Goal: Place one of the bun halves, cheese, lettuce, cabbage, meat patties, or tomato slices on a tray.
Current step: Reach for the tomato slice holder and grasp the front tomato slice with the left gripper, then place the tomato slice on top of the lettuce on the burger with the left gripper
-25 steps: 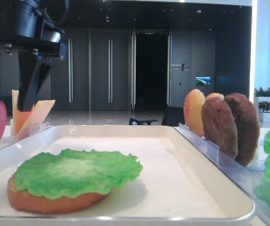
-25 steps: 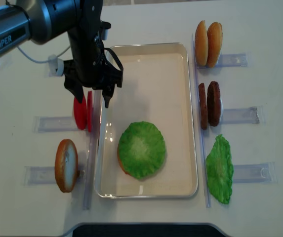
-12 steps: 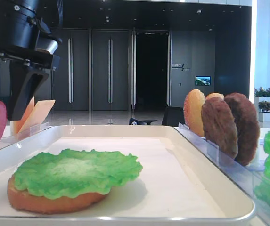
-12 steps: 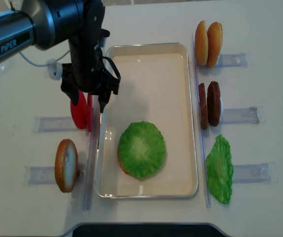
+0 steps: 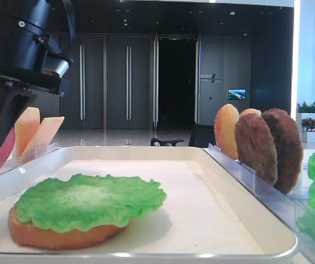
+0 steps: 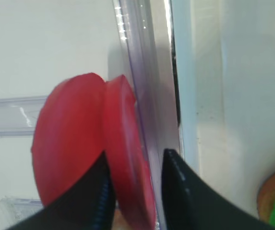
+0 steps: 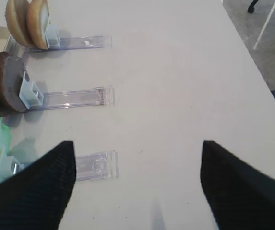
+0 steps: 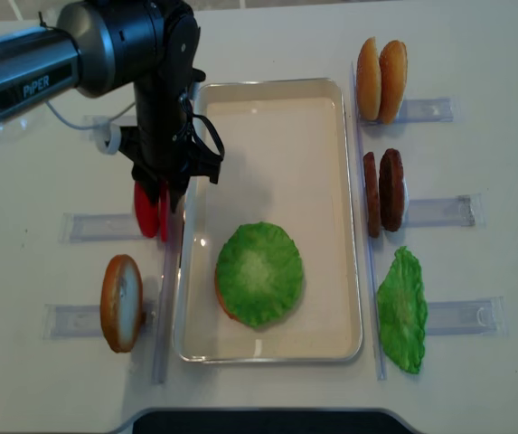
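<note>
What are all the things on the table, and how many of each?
tray: one, white, middle of the table.
bun halves: four, tan; two upright far right, one upright near left, one flat in the tray.
lettuce: two, green; one on the tray's bun, one at near right.
meat patties: two, dark brown, upright, right of the tray.
tomato slices: two, red, upright, left of the tray.
cheese: pale orange slices, far left; count unclear.
clear racks: several, beside the tray.
left gripper: black, around one tomato slice.
right gripper: black, open, above bare table.

You're in an office lobby — tall dark double doors (image 5: 105,82) at frame center, wall screen (image 5: 236,94) mid-right, planters (image 5: 309,114) far right.
</note>
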